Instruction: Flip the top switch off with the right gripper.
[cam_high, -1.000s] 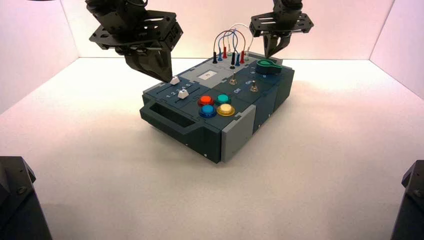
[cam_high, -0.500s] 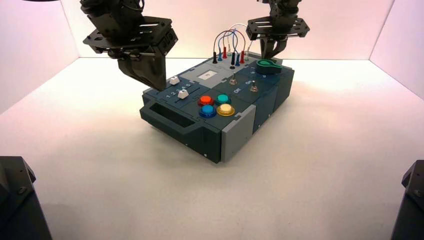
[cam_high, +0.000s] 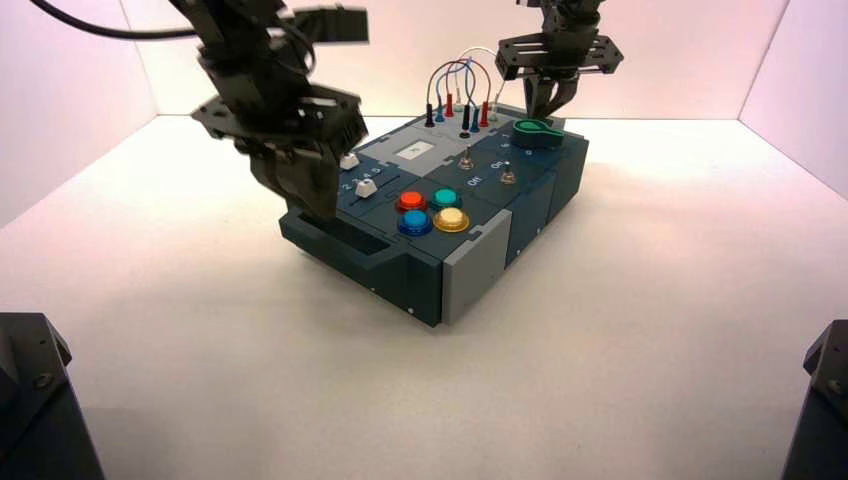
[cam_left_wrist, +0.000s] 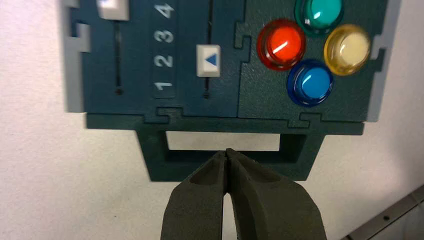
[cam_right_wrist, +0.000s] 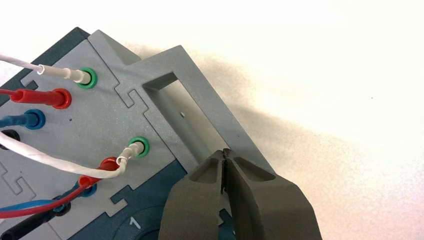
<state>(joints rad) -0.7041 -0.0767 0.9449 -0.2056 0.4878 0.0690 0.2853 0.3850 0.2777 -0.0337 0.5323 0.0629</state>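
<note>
Right gripper: fingertips pressed together, positioned above the gray handle at the box's far end, beside the green pointed knob. Top switch: on the box's upper face, nearer the wires. Left gripper: tips together, over the near handle.

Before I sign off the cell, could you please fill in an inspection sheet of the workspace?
Surface: pale table, no spills seen.
Job's things: two silver toggle switches on the box, beside "On"/"Off" lettering.
Clutter: nothing seen.
Grippers: left hand shut, over the box's near handle; right hand shut, above the far handle.
Cables: coloured wires arch over the box's far end.
Surroundings: pale walls behind and beside.
</note>
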